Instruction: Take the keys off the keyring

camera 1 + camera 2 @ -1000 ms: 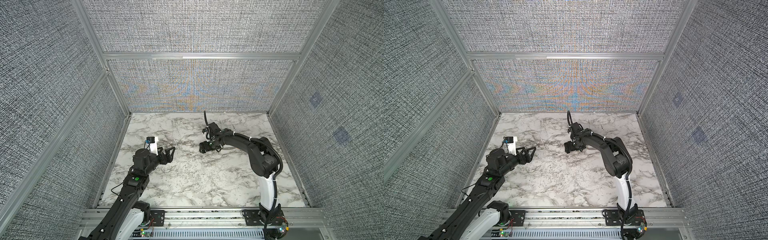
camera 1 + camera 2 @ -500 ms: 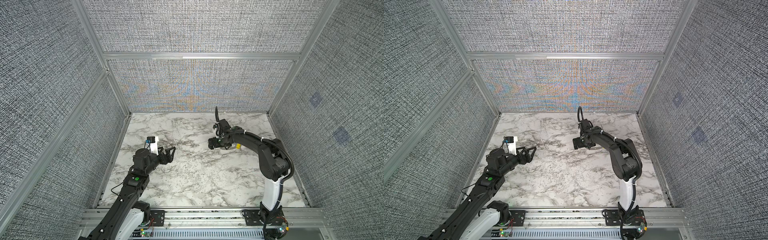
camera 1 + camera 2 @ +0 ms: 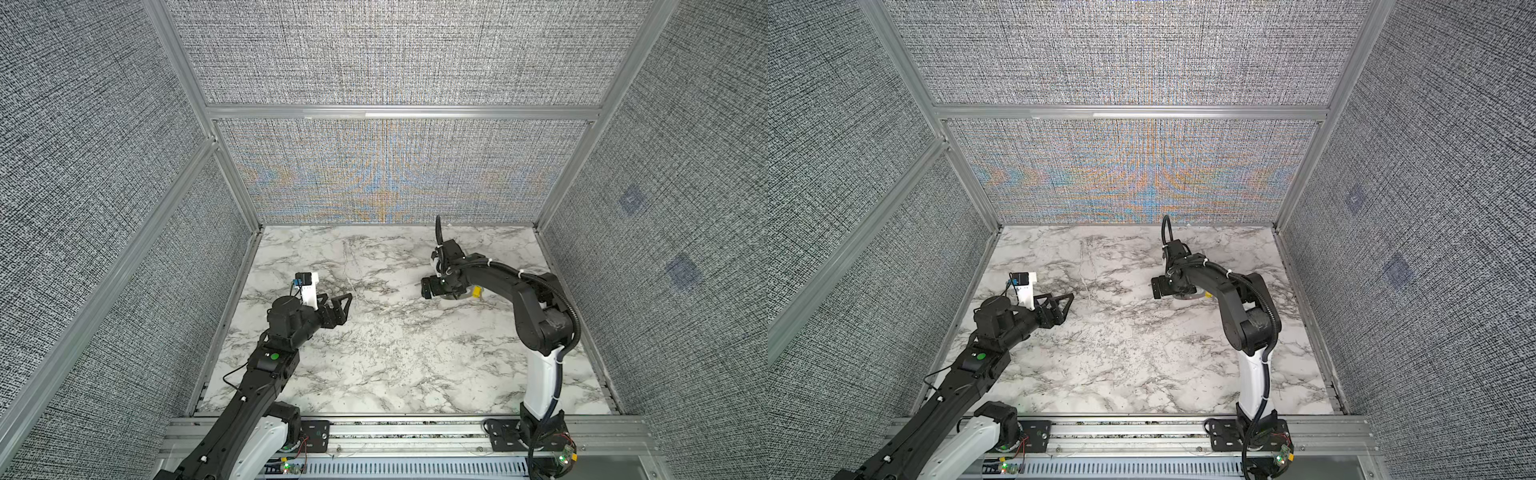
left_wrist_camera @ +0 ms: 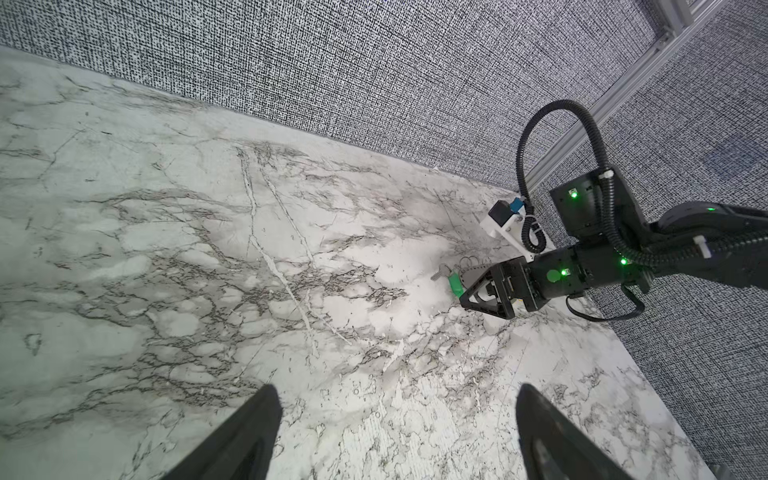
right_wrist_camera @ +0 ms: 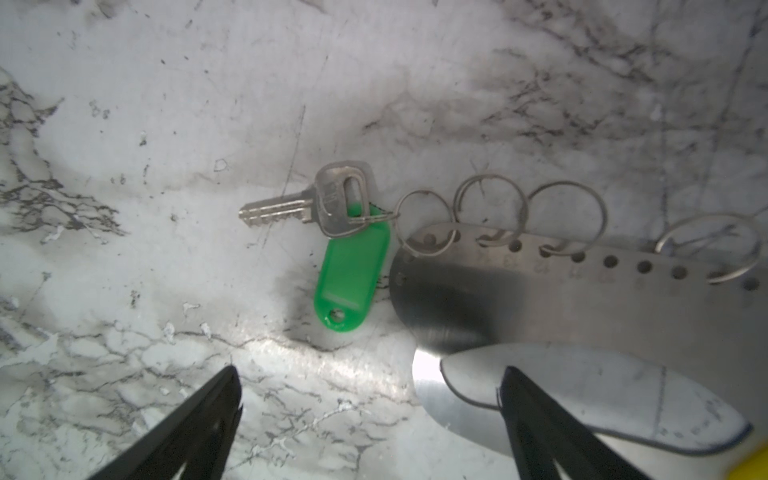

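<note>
While the L gripper (image 3: pixel 344 308) sits well left of the keyring (image 5: pixel 561 299), jaws spread and empty, the R gripper (image 5: pixel 370 370) has swung across to hang above the keyring's end, jaws now wider, gripping nothing. Green-tag key (image 5: pixel 316 203) lies just beside that end, on its wire ring (image 5: pixel 376 217). Yellow tag (image 3: pixel 477 292) peeks at the keyring's right. Looks set for a grab, green key not off yet. No containers.

My left gripper (image 3: pixel 343 305) hangs left of the tabletop's (image 3: pixel 395 357) middle, jaws wide, pointing right; my right arm (image 3: pixel 498 277) bends inward, right gripper (image 3: pixel 428 287) low toward the far edge, jaws spread
</note>
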